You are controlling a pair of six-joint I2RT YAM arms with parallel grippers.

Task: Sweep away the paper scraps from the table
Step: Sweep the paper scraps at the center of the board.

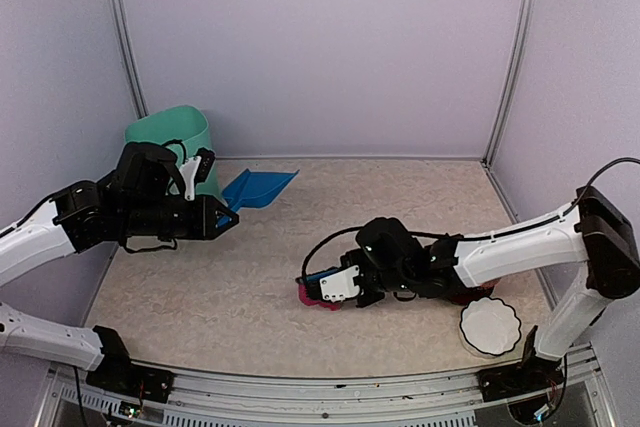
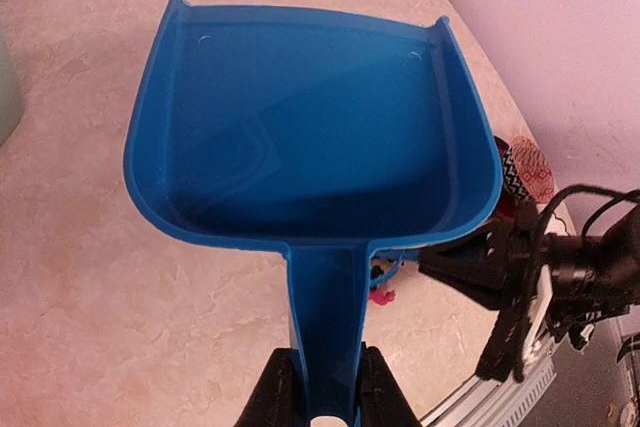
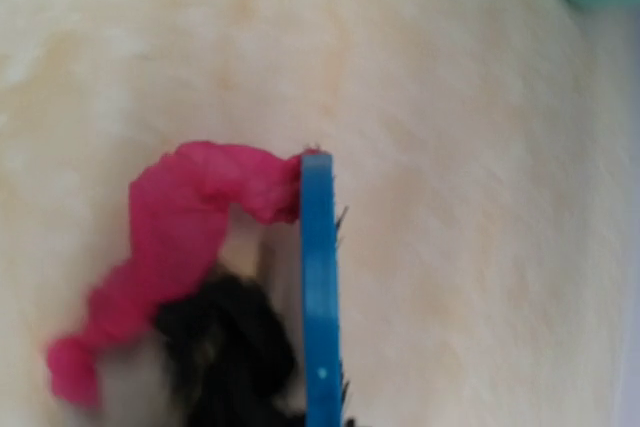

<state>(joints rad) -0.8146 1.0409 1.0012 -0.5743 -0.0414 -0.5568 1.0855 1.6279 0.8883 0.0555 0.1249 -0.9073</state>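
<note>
The paper scraps (image 1: pixel 315 297) lie in a small heap on the beige marbled counter (image 1: pixel 250 277), in the lower centre of the overhead view. Up close the heap is a crumpled pink paper strip (image 3: pixel 170 247) and a wad of black paper (image 3: pixel 230 347), both pressed against the left side of a blue brush of plastic with dark bristles (image 3: pixel 318 297). No other scraps can be made out elsewhere on the counter.

The right arm's jaws are closed tight. Its own camera does not show the fingers, but the overhead view shows the blue brush at their tip, so I take them to be clamped on it. A white scalloped dish (image 1: pixel 490 327) sits at the lower right, well apart from the heap.

At the upper left, the left arm's jaws are clamped on the handle of a deep blue plastic dustpan (image 2: pixel 310 117). It seems to be held off the counter, near a tall green plastic bin (image 1: pixel 170 132) and well apart from the scraps.

The step in hand looks like herding the scraps together with the blue brush. Next, the dustpan's open lip must come down flat on the counter just beside the heap, facing the bristles. The blue brush can then push the scraps in without flicking them sideways.
</note>
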